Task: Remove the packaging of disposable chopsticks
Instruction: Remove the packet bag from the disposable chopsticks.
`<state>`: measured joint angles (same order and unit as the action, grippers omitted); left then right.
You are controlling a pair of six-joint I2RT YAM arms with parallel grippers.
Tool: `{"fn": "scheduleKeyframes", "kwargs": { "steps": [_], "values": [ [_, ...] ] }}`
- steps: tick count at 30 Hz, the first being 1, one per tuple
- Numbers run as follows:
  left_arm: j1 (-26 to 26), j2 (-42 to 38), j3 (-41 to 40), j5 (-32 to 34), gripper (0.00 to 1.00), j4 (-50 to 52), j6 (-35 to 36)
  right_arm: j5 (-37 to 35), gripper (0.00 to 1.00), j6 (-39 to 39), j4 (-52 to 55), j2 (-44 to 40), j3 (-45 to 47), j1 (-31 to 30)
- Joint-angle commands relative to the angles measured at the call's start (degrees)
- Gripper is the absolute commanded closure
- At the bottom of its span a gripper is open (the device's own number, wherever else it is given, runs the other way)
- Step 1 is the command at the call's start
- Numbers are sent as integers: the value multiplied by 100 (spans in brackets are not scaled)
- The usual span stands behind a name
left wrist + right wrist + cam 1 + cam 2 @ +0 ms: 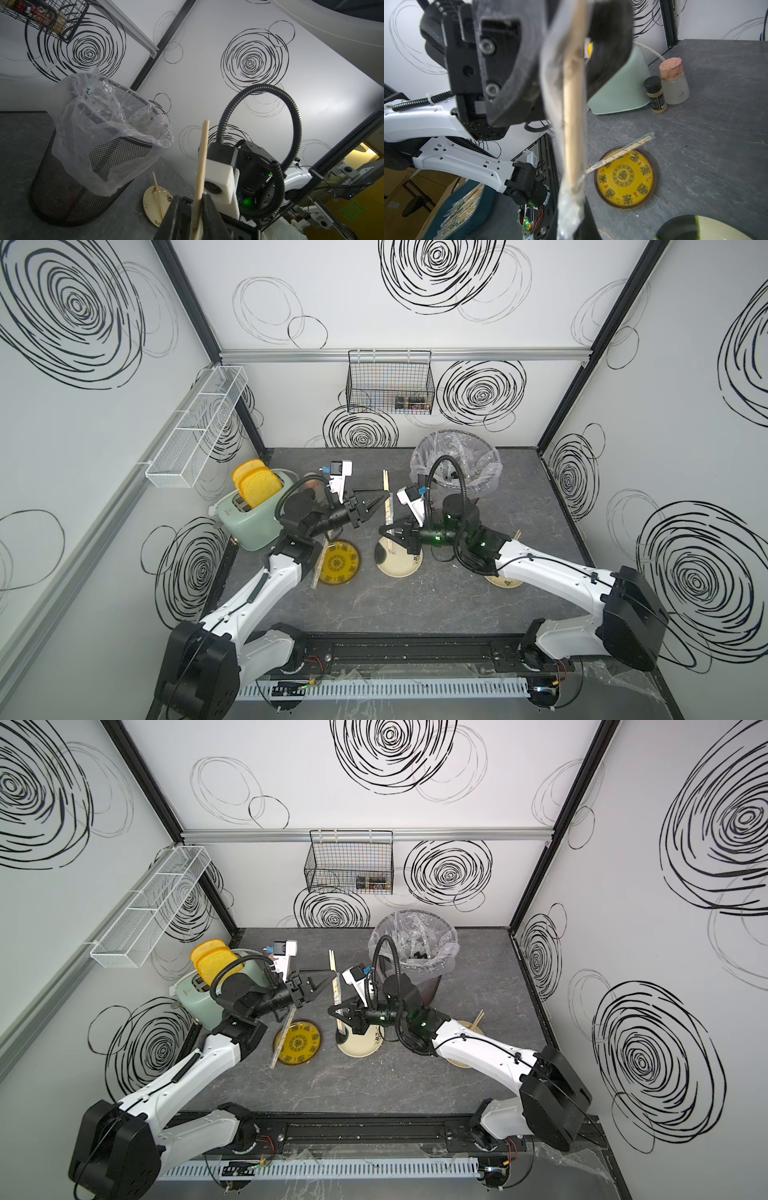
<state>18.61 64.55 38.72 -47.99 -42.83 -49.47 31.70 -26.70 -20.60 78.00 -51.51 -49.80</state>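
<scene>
Mid-strip: left claw (383, 500) closing on pale wooden chopstick pair (202, 155), right claw (386, 531) pinching its clear plastic sleeve (550, 83). We count one bare pair (158, 194), one wrapped pair (620, 152) (on yellow plate (633, 187)).

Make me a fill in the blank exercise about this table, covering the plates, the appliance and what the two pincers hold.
1. The wrapped pair of pale wooden chopsticks lies across the edge of the round patterned ____ plate.
2. Two slices of yellow toast stand in the mint-green ____.
3. The right pincer pinches the long clear plastic sleeve, while the left pincer is closing on the thin tan wooden ____ sticking out of it.
Missing words: yellow; toaster; chopsticks.
</scene>
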Motion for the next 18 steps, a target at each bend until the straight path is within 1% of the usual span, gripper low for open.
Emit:
{"fn": "scheduleKeyframes", "kwargs": {
  "steps": [1, 6, 9, 15, 18],
  "values": [
    [153, -4, -249, 85, 83, -164, 42, 23, 100, 145, -184, -145, -137, -38],
    [426, -3, -506, 215, 89, -182, 78, 29, 100, 191, -129, -83, -239, -38],
    [576, -39, -707, 317, 90, -216, 77, 20, 100, 215, -120, -57, -263, -30],
    [833, -194, -1045, 433, 90, -254, 121, -6, 100, 373, 116, 31, -417, -15],
    [857, -320, -1041, 441, 86, -22, 272, -50, 100, 377, 135, 31, -418, -10]
  ]
}}
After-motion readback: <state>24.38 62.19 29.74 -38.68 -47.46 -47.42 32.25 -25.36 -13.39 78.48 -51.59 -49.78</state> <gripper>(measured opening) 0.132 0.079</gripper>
